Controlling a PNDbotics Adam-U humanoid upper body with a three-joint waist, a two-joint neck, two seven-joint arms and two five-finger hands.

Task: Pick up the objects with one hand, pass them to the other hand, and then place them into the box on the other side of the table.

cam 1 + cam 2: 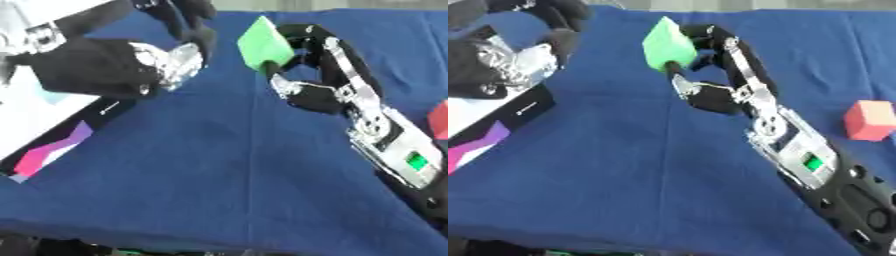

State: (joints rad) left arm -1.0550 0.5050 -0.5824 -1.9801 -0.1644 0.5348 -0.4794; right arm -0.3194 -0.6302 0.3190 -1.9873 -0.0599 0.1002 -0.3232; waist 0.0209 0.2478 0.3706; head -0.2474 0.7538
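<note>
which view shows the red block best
The right eye view: the whole red block shows there, lying on the blue cloth beside the right arm. In the left eye view only a sliver of it shows, cut off by the picture's right edge.

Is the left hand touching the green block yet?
Apart. The left eye view shows blue cloth between the left hand and the green block, which the right hand pinches.
</note>
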